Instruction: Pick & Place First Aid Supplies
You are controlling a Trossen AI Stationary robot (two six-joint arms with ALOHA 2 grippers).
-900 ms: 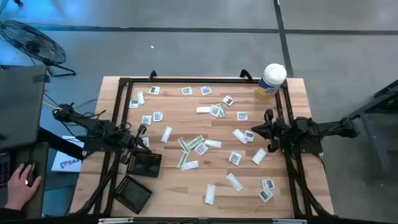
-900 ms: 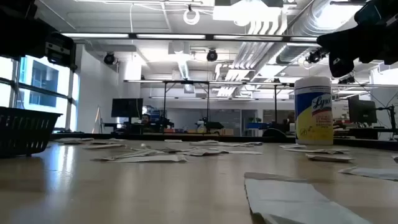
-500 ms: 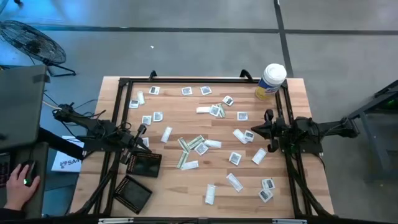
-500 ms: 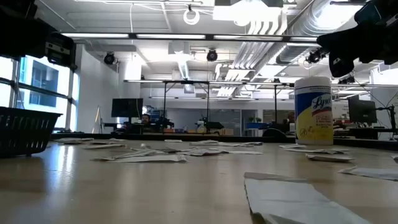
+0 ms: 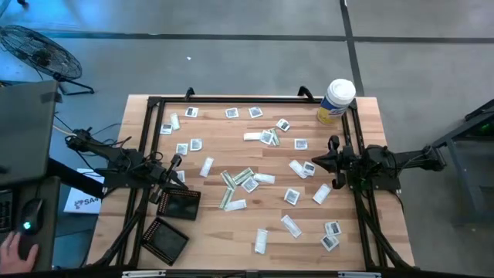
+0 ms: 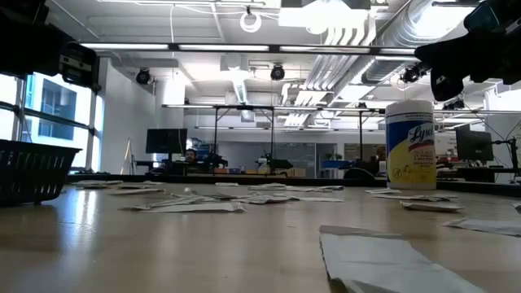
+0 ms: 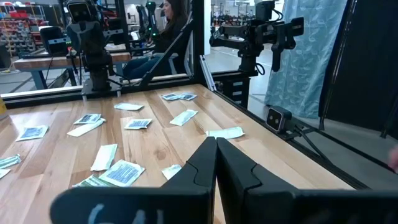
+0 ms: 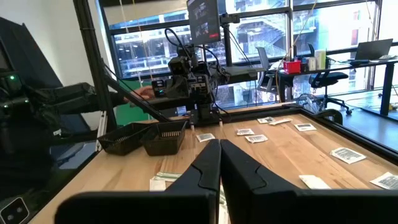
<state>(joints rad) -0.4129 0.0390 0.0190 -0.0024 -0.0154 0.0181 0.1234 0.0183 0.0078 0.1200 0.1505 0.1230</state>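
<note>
The first aid supplies [image 5: 247, 179] are many small flat packets, white, grey and pale green, lying flat and scattered over the wooden table [image 5: 231, 232]. My left gripper [image 5: 176, 161] hovers at the table's left side, shut, with nothing between its fingers [image 7: 216, 149]. A few packets [image 7: 124, 172] lie on the table beyond it. My right gripper [image 5: 311, 167] hovers at the right side, pointing toward the left arm, also shut and empty [image 8: 219, 149]. More packets [image 8: 345, 154] lie ahead of it.
Two black mesh trays [image 5: 179, 205] [image 5: 164, 238] sit at the near left, next to my left gripper. A white canister with a yellow label [image 5: 336, 100] stands at the far right corner. A black frame [image 5: 231, 99] borders the table. A person's hand [image 5: 15, 249] rests left of the table.
Both arms have kept still. The person's hand left of the table has slid off the mouse toward the near side.
</note>
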